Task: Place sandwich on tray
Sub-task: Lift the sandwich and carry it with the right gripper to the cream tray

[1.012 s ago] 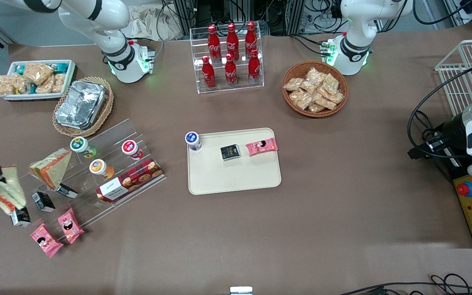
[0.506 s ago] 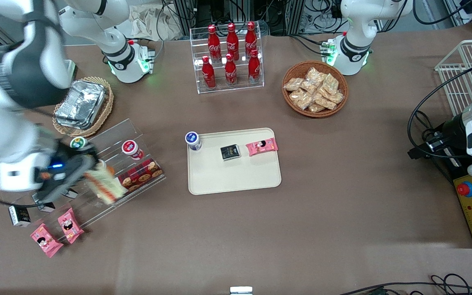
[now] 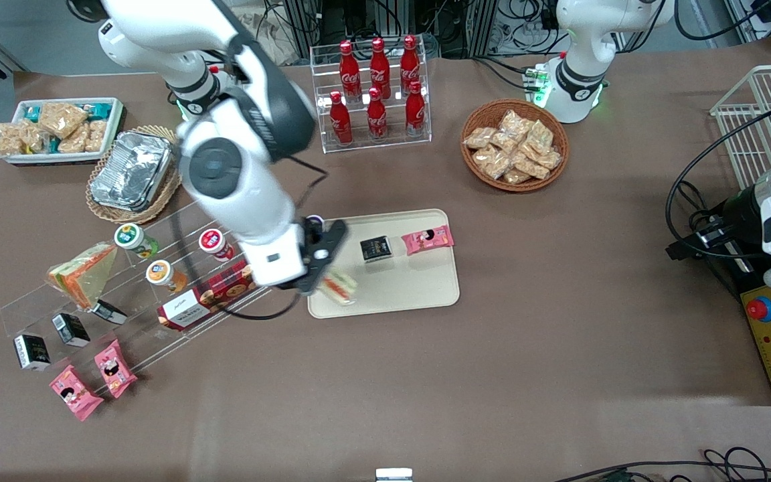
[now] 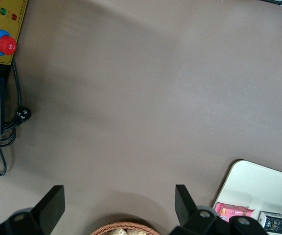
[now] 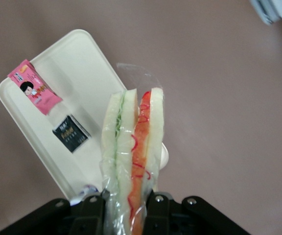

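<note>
The claw hangs over the corner of the tray that lies nearest the working arm's end of the table and nearest the front camera, its two fingers pressed against the flat sides of the sandwich, which it holds edge-up in the air above the tray. In the wrist view only the finger ends show, and the gripped end of the sandwich is cut off by the picture's edge. The clear wrap sticks out past the bread at the free end. From the front the sandwich is a pale blurred patch, half covered by the claw and wrist; whether it touches the tray cannot be told.

On the tray lie a small black packet and, beside it toward the parked arm's end, a pink snack pack. A small pot with a blue-and-white lid at the tray's edge is mostly hidden by the arm in the front view, and only a sliver shows in the wrist view.

The arm also covers part of the clear stepped rack toward the working arm's end. On that rack sit a second sandwich, lidded cups and a red biscuit box. Two pink packs lie on its front edge, jutting out over it.
</note>
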Available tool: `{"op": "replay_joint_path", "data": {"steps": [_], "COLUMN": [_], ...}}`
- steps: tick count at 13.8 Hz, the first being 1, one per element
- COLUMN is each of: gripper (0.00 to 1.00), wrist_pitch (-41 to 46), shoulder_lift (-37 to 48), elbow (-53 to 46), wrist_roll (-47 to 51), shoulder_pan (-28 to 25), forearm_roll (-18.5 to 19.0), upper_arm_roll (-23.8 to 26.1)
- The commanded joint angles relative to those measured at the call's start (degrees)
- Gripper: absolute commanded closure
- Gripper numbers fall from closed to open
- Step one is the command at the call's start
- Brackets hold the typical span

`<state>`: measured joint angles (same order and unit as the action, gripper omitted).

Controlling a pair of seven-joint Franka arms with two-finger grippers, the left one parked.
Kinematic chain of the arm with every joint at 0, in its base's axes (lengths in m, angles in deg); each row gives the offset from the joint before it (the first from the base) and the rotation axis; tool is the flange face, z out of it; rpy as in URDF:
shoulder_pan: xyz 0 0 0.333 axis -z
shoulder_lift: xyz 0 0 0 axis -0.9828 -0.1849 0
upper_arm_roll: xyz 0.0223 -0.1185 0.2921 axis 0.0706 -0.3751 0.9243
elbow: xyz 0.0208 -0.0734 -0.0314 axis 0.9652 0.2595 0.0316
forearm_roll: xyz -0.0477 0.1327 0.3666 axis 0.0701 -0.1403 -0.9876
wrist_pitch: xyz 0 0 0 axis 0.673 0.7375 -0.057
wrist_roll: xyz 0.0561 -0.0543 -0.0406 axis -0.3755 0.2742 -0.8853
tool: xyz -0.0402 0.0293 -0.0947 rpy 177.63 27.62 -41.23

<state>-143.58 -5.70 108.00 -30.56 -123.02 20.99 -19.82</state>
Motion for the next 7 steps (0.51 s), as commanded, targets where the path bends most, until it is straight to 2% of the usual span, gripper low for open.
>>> {"op": "replay_joint_path", "data": {"steps": [1, 3, 7], "gripper": [1.00, 1.00, 1.00], "wrist_pitch": [-4.15, -7.75, -15.66], "shoulder_lift": [-3.75, -6.48, -8.50], "elbow": [-0.24, -0.24, 4.32], "wrist_roll": [-2.32, -8.71, -13.65], "shoulder_pan": [-1.76, -3.51, -5.62], "forearm_roll": [-0.96, -0.96, -0.79], "upper_arm_roll": [-0.75, -0.75, -0.75]}}
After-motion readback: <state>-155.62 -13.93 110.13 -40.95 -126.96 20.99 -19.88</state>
